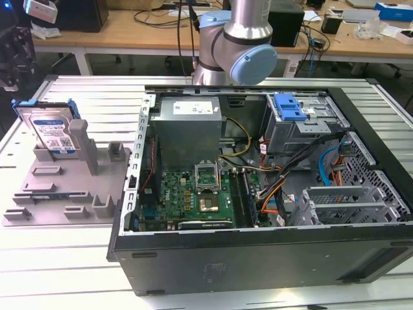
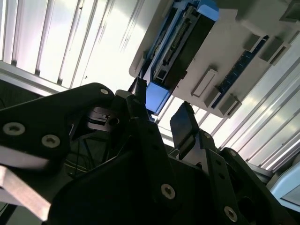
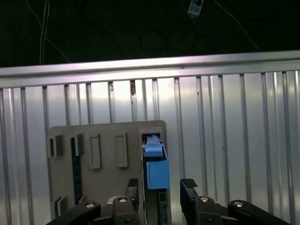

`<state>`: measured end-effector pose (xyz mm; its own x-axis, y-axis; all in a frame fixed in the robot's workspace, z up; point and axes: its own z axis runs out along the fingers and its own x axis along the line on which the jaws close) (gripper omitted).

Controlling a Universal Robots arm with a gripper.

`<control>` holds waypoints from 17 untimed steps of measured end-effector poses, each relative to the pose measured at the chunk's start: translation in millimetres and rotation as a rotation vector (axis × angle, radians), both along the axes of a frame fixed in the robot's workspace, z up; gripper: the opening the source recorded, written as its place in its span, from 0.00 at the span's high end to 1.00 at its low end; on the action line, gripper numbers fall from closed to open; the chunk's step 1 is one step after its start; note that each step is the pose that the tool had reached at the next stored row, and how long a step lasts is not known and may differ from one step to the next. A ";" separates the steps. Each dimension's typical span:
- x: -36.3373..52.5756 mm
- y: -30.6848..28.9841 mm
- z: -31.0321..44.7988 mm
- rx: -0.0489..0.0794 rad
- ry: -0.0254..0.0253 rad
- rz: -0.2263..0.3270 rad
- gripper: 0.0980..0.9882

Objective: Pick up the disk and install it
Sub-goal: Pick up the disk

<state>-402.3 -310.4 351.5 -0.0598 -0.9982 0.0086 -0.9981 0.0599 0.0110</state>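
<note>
Black fingers [image 3: 189, 190] of the hand [image 3: 161, 187] stand wide apart in both wrist views, holding nothing. The blue end of the disk [image 3: 157, 171] lines up with the gap between them. From the exterior view, the disk stands upright in the grey fixture tray [image 1: 58, 194] on the ribbed worktop [image 1: 64, 271], to the exterior view's left of the open computer case [image 1: 258, 265].

You're in an electronics lab; an opened computer case [image 1: 258, 265] sits on a slatted metal desk [image 1: 64, 258]; cable-strewn wooden desks [image 1: 129, 32] stand behind.
</note>
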 end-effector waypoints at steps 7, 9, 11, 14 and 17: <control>-0.9 0.0 -7.4 0.000 0.0033 0.002 0.57; -1.2 0.0 -9.6 0.000 0.0048 0.004 0.57; -1.3 0.0 -11.2 0.000 0.0057 0.005 0.57; -1.7 0.0 -13.7 0.000 0.0073 0.007 0.57; -2.4 0.0 -16.1 0.000 0.0083 0.009 0.57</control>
<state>-404.7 -310.5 335.3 -0.0509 -0.9987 0.0091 -0.9985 0.0511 0.0192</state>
